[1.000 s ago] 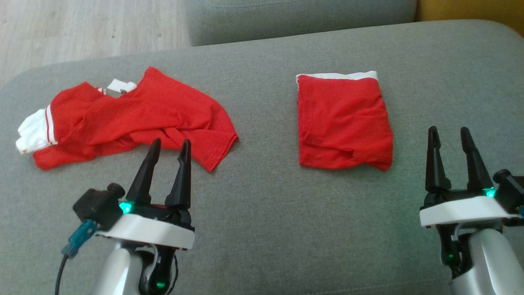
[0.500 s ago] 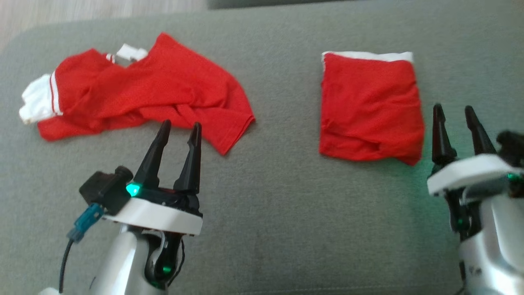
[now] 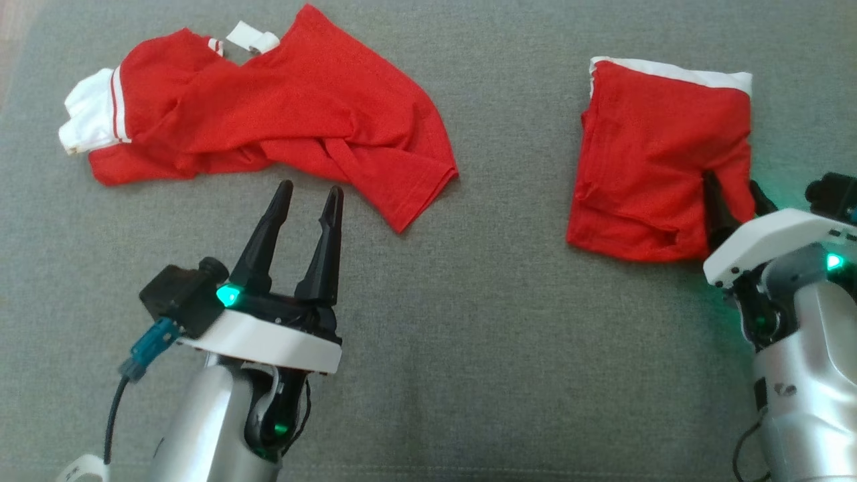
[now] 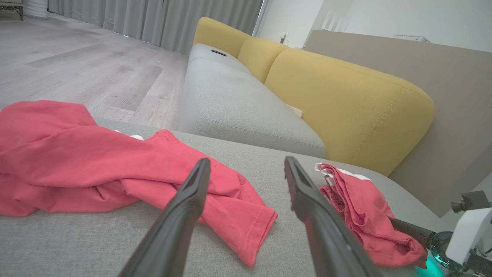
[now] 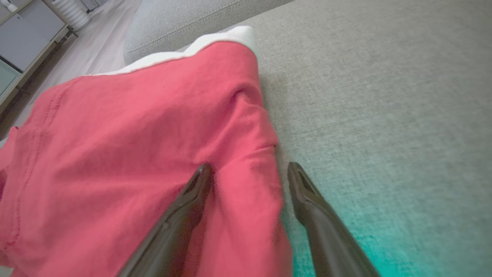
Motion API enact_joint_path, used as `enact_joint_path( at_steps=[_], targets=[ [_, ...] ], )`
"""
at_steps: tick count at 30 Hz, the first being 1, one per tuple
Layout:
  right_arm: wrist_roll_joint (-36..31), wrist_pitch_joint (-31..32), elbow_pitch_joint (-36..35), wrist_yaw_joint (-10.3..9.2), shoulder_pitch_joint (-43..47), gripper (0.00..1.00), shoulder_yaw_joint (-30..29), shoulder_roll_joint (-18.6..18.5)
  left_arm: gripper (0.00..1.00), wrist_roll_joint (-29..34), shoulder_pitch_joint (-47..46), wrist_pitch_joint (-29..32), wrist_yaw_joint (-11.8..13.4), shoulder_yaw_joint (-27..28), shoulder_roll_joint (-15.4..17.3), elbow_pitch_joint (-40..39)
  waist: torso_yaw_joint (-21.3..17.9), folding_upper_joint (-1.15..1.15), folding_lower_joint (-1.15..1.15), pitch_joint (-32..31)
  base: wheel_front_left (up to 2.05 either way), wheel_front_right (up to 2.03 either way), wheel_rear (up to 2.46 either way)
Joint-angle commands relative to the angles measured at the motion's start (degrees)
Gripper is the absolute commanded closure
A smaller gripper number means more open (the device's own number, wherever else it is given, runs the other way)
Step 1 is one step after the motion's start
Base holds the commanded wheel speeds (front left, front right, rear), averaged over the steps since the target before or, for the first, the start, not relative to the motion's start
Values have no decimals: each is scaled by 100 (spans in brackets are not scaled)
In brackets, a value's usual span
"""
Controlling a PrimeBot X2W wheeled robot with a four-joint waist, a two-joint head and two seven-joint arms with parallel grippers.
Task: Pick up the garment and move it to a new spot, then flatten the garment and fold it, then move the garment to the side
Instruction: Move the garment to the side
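Red, thin and soft, the folded garment [image 3: 659,167] lies at the right of the grey cushion [image 3: 502,335]. It looks light and, I think, would unfold if lifted by one layer. The right hand [image 5: 249,167], fingers spread, straddles its right edge; better to take all layers there. The left hand [image 3: 311,186], also spread, hovers beside the crumpled garment [image 3: 301,114].

Red crumpled garment [image 3: 281,120] and red folded garment [image 3: 656,174], white-trimmed; grey cushion [image 3: 502,348]; yellow backrest [image 4: 346,107].
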Motion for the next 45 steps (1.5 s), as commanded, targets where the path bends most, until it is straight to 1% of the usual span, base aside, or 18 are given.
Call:
enact_joint_path(
  at_steps=[1, 5, 6, 7, 9, 14, 17, 22, 25, 26, 28, 31, 39, 41, 42, 43, 45],
  targets=[
    [15, 6, -112, -5, -197, 0, 139, 39, 0, -27, -177, -69, -34, 166, 42, -188, 14, 0, 0, 37, 0, 0, 0],
    [-44, -40, 19, -5, -301, 0, 346, -9, 0, -30, -178, -69, -35, 175, 42, -188, -21, 0, 0, 94, 0, 0, 0],
    [-96, -69, 52, -5, -302, 20, 434, -54, 0, -29, -172, -69, -35, 166, 42, -174, -37, 0, 0, 78, 0, 0, 0],
    [-155, -98, 79, -5, -311, 100, 524, -105, 0, -33, -165, -69, -35, 158, 42, -164, -62, 0, 0, 83, 0, 0, 0],
    [-298, -148, 122, -5, -372, 100, 709, -249, 0, -25, -187, -69, -35, 149, 42, -159, -131, 0, 0, 127, 0, 0, 0],
    [-702, -350, 163, -5, -628, 100, 1099, -856, 0, -12, -286, -69, -35, 120, 42, -179, -275, 0, 0, 218, 0, 0, 0],
    [-906, -394, 164, -5, -790, 100, 1278, -1377, 0, -3, -349, -69, -36, 113, 42, -202, -315, 0, 0, 304, 0, 0, 0],
    [-1232, -375, 256, -5, -1052, 100, 1552, -2385, 0, -17, -445, -69, -36, 85, 42, -253, -301, 0, 0, 481, 0, 0, 0],
    [-1428, -198, 386, -5, -1170, 100, 1621, -2881, 0, -38, -486, -69, -36, 60, 42, -268, -257, 0, 0, 583, 0, 0, 0],
    [-1426, -82, 475, -5, -1221, 100, 1529, -2990, 0, -47, -497, -69, -36, 60, 42, -272, -243, 0, 0, 614, 0, 0, 0],
    [-1430, 34, 583, -5, -1326, 100, 1410, -3159, 0, -61, -524, -69, -36, 60, 42, -283, -212, 0, 0, 688, 0, 0, 0],
    [-1621, 56, 731, -5, -1479, 100, 1323, -3420, 0, -71, -566, -69, -36, 55, 42, -296, -170, 0, 0, 797, 0, 0, 0],
    [-2105, 238, 769, -5, -1637, 100, 832, -3426, 0, -74, -634, -69, -36, 58, 42, -291, -144, 0, 0, 908, 0, 0, 0],
    [-2224, 341, 760, -5, -1585, 99, 509, -3293, 0, -90, -660, -69, -36, 55, 42, -268, -138, 0, 0, 882, 0, 0, 0],
    [-2266, 302, 726, -5, -1561, 9, 425, -3250, 0, -96, -659, -69, -36, 63, 42, -258, -140, 0, 0, 865, 0, 0, 0],
    [-2302, 249, 684, -5, -1543, 0, 353, -3202, 0, -101, -653, -69, -36, 73, 42, -246, -145, 0, 0, 838, 0, 0, 0],
    [-2372, 157, 581, -5, -1489, 0, 313, -3106, 0, -107, -629, -69, -36, 91, 42, -217, -161, 0, 0, 774, 0, 0, 0]
  ],
)
